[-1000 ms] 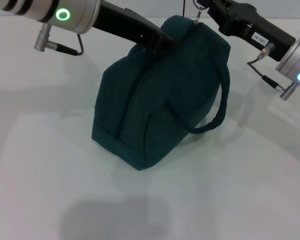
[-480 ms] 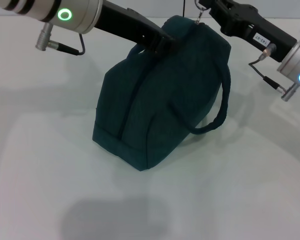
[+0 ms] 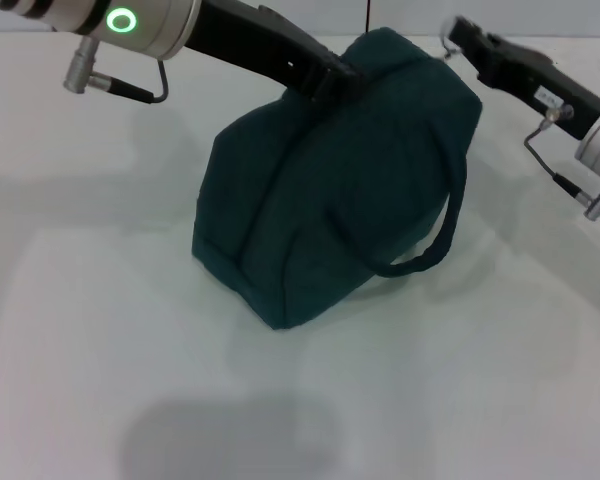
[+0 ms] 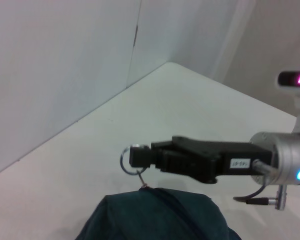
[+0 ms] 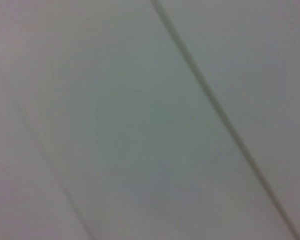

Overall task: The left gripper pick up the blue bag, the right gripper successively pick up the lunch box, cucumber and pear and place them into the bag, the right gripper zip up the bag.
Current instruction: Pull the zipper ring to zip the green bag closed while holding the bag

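Observation:
The blue bag (image 3: pixel 330 190) stands tilted on the white table, closed, with one looped handle (image 3: pixel 442 235) hanging on its right side. My left gripper (image 3: pixel 325 78) is at the bag's top left and is shut on the bag there. My right gripper (image 3: pixel 458 35) is at the bag's top right corner, shut on the ring zipper pull (image 3: pixel 446 40). The left wrist view shows the right gripper (image 4: pixel 135 156) pinching the ring zipper pull (image 4: pixel 125 159) just above the bag (image 4: pixel 155 220). The lunch box, cucumber and pear are out of view.
The white table (image 3: pixel 100 330) spreads around the bag, with the arms' shadow on its near part. A pale wall stands behind the table in the left wrist view. The right wrist view shows only a plain pale surface.
My right gripper has moved right and a little down along the bag's top, with the ring pull in it. The bag's top has shifted slightly right. The left arm has lifted slightly.

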You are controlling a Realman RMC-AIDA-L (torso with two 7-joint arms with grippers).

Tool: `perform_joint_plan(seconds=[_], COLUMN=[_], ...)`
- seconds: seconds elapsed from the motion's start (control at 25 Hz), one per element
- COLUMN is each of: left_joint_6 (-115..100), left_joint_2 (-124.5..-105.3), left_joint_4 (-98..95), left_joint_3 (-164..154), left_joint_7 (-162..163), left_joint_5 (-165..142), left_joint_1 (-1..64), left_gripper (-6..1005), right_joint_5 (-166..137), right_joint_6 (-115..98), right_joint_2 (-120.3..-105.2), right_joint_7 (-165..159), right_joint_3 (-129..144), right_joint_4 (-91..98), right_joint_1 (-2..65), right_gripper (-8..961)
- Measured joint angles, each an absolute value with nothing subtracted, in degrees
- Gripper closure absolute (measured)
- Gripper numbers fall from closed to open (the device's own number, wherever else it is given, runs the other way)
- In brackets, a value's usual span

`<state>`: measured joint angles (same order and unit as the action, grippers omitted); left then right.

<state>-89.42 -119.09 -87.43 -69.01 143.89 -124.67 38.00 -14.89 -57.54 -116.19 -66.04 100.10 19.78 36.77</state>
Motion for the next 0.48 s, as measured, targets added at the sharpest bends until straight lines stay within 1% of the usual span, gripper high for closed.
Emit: perform_joint_plan(seconds=[0.48], left_joint_6=[-89.27], left_joint_2=[-119.36], left_joint_4=[-87.34], left_joint_3=[-66.62], left_joint_7=[141.46], left_joint_5=[-120.90], left_joint_1=[37.51], left_gripper=[964], right_joint_5=[-14.73], right_joint_6=[-55.76], right_joint_2=[-116.19], right_joint_7=[-66.44], right_joint_3=[100.14], right_joint_4=[17.71], right_joint_1=[36.71], right_gripper=[921])
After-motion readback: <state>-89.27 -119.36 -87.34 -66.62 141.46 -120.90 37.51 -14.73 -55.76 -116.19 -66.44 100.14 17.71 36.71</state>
